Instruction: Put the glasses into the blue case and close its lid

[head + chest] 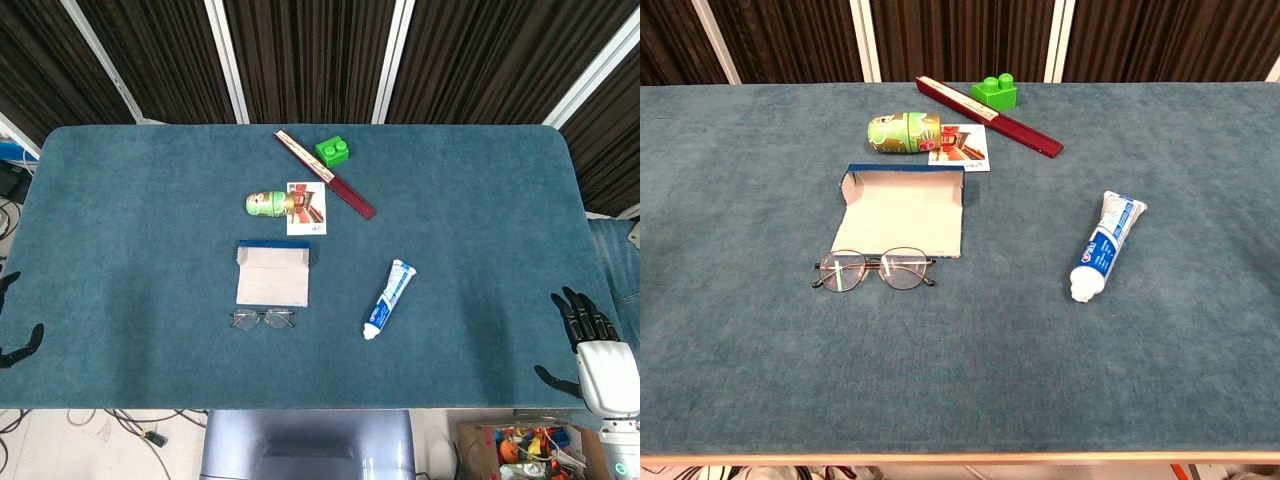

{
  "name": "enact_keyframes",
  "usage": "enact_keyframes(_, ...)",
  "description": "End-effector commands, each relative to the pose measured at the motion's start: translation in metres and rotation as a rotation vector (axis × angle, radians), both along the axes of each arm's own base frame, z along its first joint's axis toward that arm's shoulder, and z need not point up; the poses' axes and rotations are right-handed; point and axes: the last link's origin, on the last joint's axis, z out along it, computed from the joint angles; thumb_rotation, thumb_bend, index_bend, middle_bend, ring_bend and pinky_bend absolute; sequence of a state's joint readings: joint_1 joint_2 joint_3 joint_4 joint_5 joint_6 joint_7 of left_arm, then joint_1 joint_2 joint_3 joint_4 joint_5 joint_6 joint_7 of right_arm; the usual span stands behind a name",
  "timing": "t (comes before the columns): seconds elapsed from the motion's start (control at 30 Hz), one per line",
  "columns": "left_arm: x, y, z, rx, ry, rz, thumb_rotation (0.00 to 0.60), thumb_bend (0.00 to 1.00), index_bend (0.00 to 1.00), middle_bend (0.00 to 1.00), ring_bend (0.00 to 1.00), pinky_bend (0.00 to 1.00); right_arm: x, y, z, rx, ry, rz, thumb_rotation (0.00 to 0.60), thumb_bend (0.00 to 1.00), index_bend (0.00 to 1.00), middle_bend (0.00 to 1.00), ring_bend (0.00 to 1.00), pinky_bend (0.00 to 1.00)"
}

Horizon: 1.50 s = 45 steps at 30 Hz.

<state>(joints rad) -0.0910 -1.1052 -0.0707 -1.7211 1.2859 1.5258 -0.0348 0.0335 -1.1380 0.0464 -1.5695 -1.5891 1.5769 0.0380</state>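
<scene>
The blue case (273, 273) (903, 208) lies open mid-table, its pale lining facing up and the blue wall at its far end. The thin-rimmed glasses (264, 319) (876, 269) lie folded just in front of its near edge, lenses toward me. In the head view my left hand (14, 325) shows only as dark fingers at the left border, apart and holding nothing. My right hand (588, 340) hovers at the table's near right corner with fingers spread, far from the case. Neither hand appears in the chest view.
A toothpaste tube (389, 299) (1106, 246) lies right of the case. Behind the case sit a green nesting doll on its side (272, 203) (902, 133), a small card (306, 208), a dark red ruler (324, 172) (990, 116) and a green brick (334, 151) (996, 93).
</scene>
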Motion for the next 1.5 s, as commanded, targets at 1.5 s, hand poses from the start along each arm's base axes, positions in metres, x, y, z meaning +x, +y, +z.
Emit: enact_keyframes(1.5, 0.051, 0.064, -0.023, -0.156, 0.003, -0.152, 0.6, 0.3, 0.17, 0.01, 0.0, 0.0, -0.004, 0.0, 0.0, 0.041, -0.033, -0.055, 0.6, 0.07, 0.0, 0.0, 0.03, 0.18)
